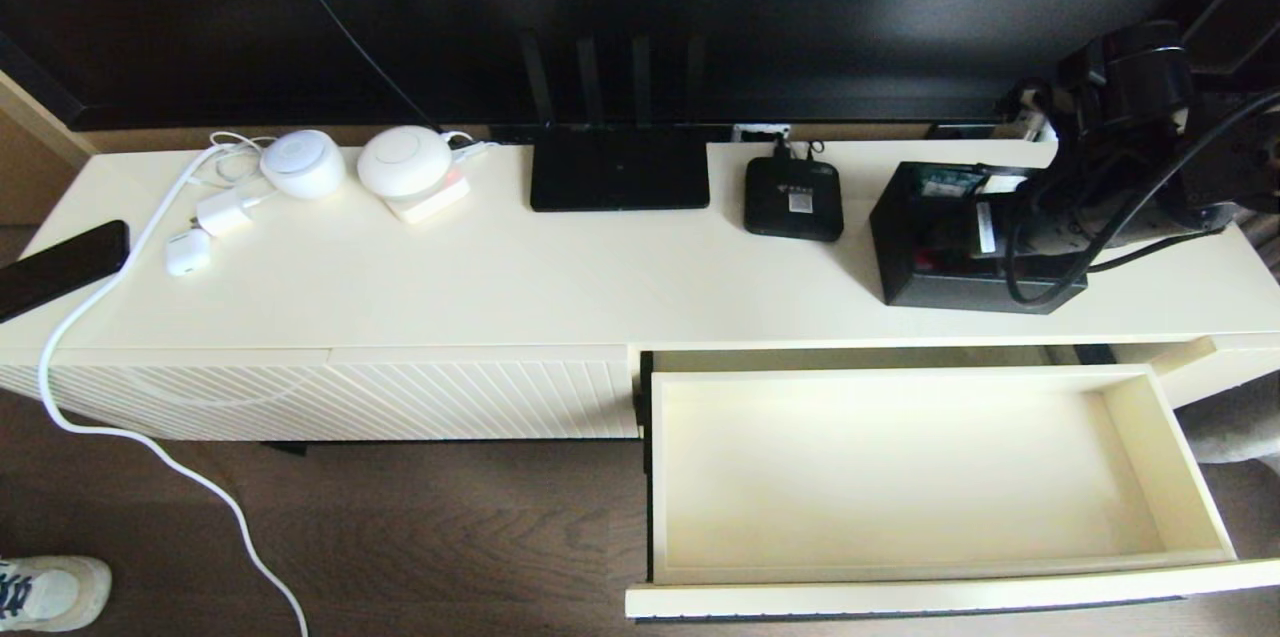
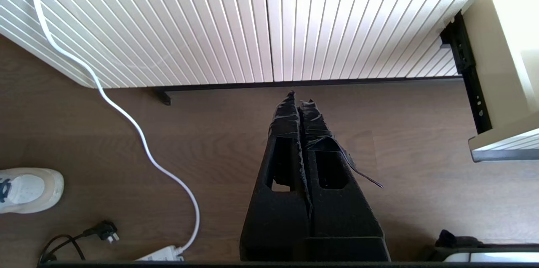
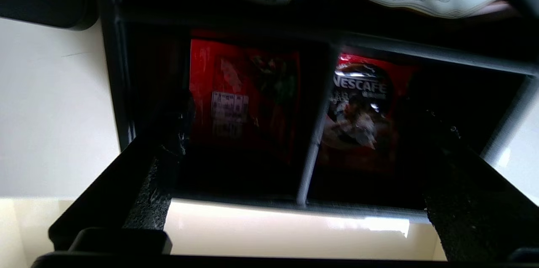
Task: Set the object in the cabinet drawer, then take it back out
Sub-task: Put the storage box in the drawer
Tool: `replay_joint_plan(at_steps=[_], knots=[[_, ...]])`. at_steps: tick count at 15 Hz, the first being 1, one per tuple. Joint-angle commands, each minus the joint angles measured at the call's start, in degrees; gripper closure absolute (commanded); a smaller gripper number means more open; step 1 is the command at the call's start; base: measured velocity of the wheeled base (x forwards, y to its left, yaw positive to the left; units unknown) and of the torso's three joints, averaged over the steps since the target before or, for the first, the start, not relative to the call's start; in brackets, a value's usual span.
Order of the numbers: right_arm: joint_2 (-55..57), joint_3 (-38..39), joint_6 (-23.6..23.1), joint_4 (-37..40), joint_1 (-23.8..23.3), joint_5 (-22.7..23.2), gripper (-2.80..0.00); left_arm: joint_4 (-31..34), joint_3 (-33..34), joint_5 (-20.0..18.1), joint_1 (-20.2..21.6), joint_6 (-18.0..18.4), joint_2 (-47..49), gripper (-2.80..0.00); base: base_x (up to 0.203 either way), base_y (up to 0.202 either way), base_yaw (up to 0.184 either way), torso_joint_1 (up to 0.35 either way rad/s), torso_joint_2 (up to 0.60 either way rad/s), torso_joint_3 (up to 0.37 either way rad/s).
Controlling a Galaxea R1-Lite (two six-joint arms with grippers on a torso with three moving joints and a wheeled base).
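The black rectangular three-compartment organizer box (image 1: 940, 262) sits on the cream bench (image 1: 560, 277), far of the open, empty cream drawer (image 1: 900, 467), right tool (image 3: 303, 184) released around it, nothing placed yet.

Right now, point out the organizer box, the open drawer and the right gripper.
organizer box (image 1: 930, 262): head view, its front wall.
cabinet drawer (image 1: 900, 477): head view, bare cream floor inside.
right gripper (image 3: 303, 146): right wrist view, midway between its open fingers, over the box.

long cream cabinet (image 1: 500, 287) on dark wood floor (image 1: 400, 527), perhaps a black screen (image 1: 640, 27) behind
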Motion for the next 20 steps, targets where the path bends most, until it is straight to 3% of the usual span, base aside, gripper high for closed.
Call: replay_joint_plan(at_steps=[1,17,18,20], knots=[[1.17,0.19,-0.16,0.15,-0.05,-0.05,-2.80,0.04,-0.04,0.01,0.00,0.01,0.09,0.00,0.000,0.000,0.000,0.000,0.00,0.000],[2.31,4.70,-1.13,-5.74,-1.37,-0.23,-2.80,-0.03,-0.03,0.01,0.00,0.01,0.09,0.00,0.000,0.000,0.000,0.000,0.00,0.000],[2.31,4.85,-1.13,-5.83,-1.37,-0.14,0.00,-0.04,-0.04,0.01,0.00,0.01,0.09,0.00,0.000,0.000,0.000,0.000,0.00,0.000],[2.40,4.73,-1.04,-5.83,-1.29,-0.06,0.00,0.01,-0.01,0.01,0.00,0.01,0.03,0.00,0.000,0.000,0.000,0.000,0.00,0.000]])
